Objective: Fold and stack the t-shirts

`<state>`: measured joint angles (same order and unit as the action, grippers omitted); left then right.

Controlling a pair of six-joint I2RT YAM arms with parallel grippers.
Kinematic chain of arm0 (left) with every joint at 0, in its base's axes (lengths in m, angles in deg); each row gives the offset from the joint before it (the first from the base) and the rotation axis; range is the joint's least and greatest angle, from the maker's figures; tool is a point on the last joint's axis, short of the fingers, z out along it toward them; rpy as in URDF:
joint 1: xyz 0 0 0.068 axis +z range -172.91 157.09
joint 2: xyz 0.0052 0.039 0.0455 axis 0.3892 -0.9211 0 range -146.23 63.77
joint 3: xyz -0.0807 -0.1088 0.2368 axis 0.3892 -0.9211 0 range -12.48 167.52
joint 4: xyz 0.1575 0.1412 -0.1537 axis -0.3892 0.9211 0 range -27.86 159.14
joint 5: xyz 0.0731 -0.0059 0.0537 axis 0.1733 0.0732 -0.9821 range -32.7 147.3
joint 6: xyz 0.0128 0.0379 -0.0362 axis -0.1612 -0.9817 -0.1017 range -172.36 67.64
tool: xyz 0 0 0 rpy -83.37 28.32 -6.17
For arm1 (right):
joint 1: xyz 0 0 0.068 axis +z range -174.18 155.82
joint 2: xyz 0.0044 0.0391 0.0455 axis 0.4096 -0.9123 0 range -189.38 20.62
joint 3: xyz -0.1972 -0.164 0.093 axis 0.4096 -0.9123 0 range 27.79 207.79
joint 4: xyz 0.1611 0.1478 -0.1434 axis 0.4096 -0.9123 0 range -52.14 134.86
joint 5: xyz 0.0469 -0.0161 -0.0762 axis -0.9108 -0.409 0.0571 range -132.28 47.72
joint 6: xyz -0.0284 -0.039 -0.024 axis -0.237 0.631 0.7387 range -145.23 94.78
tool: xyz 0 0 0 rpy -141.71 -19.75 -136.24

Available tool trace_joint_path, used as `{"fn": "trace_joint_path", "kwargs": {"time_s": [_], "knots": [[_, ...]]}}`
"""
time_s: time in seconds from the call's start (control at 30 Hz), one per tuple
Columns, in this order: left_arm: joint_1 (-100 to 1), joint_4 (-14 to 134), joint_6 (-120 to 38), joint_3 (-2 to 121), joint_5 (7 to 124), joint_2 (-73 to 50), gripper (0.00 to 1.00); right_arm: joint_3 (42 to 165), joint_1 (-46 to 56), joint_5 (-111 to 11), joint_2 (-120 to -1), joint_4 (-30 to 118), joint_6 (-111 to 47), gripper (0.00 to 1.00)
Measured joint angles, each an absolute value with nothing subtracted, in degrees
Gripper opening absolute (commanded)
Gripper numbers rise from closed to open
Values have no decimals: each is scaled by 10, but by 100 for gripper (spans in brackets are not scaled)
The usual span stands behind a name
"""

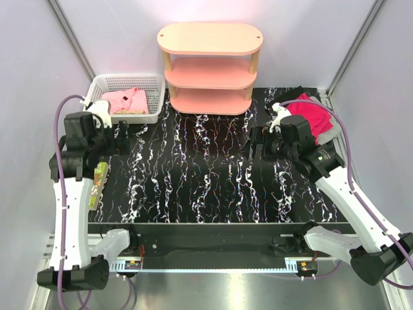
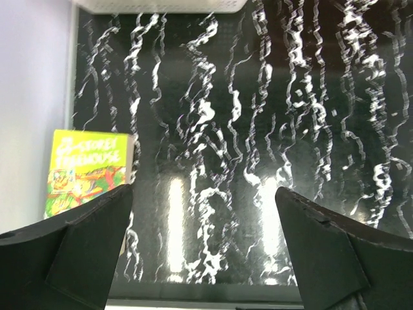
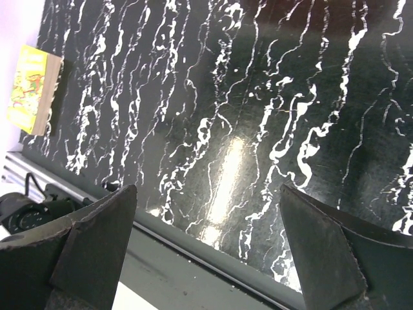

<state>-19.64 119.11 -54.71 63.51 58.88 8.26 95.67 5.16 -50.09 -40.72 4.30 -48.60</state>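
A magenta-red t-shirt (image 1: 316,113) lies crumpled at the table's back right corner. Black cloth (image 1: 293,94) shows behind it and a grey edge (image 1: 330,134) beside it. A light pink t-shirt (image 1: 126,99) sits in the white mesh basket (image 1: 110,82) at the back left, with a tan strip (image 1: 132,112) under it. My left gripper (image 1: 121,139) (image 2: 203,216) hovers open over bare tabletop in front of the basket. My right gripper (image 1: 257,147) (image 3: 210,216) is open too, just left of the magenta pile, with nothing between its fingers. Neither wrist view shows any shirt.
A three-tier pink and wood shelf (image 1: 210,64) stands at the back centre. A yellow picture book (image 1: 100,184) (image 2: 87,171) (image 3: 32,90) lies along the left edge of the black marbled table (image 1: 206,181). White walls close in on both sides.
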Motion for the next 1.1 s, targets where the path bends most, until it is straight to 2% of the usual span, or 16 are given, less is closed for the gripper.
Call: {"fn": "trace_joint_path", "kwargs": {"time_s": [0.2, 0.3, 0.43, 0.7, 1.1], "knots": [[-211, 1176, -538, 706, 611, -1, 89, 940, 52, -489, -399, 45, -481, 100], [-244, 1169, -538, 780, 579, -79, 87, 932, 52, -483, -398, 45, -480, 100], [-276, 1147, -534, 918, 519, -241, 86, 930, 52, -476, -398, 46, -480, 100], [-276, 1158, -514, 1134, 444, -521, 88, 912, 52, -451, -383, 44, -480, 100], [-254, 1177, -480, 1251, 410, -694, 86, 895, 52, -444, -382, 36, -484, 100]]}}
